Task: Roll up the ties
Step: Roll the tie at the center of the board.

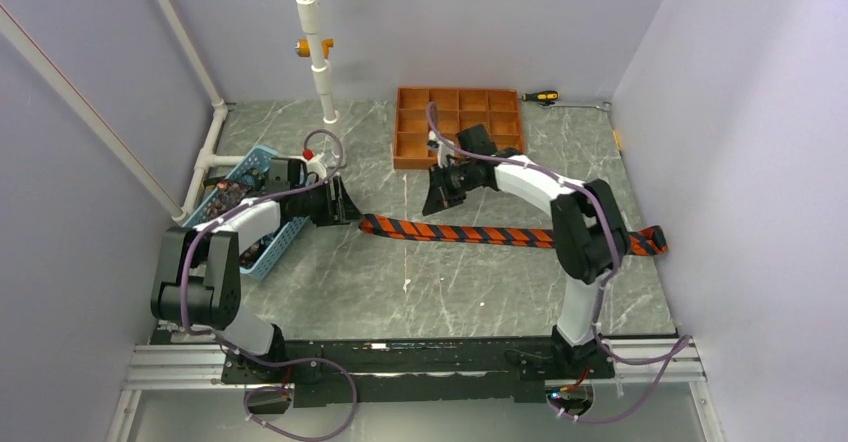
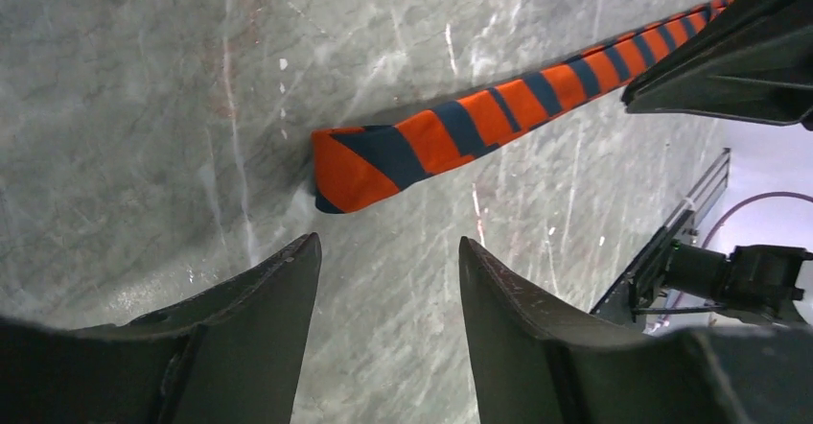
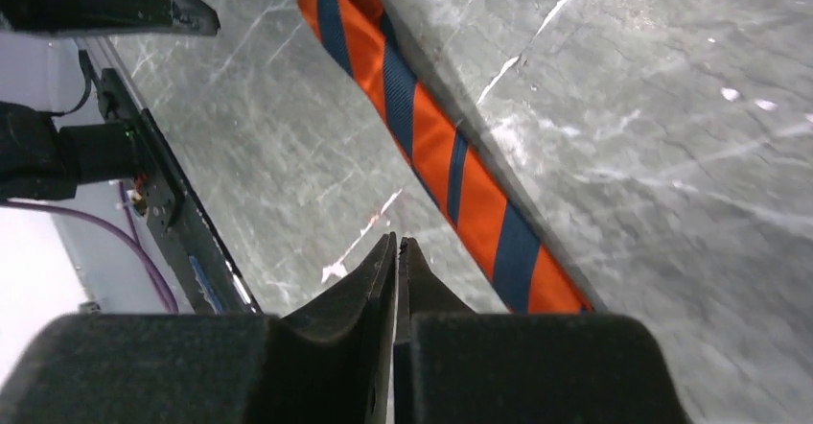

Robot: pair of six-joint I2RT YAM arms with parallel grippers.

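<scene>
Left gripper gapes over grey marbled table, lilac walls around.

Woven cloth with a soft sheen on the striped tie, just ahead of the left gripper. Matt black plastic fingers, a little scuffed. Under both, a grey stone-like table (marble look, pale veins), smooth and faintly glossy.

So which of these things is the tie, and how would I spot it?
On the grey marble table, the tie lies stretched flat across the middle, from the left pincer toward the right edge. It is the only thing banded in diagonal orange and black, unlike the plain orange-brown gridded tray behind it.
</scene>
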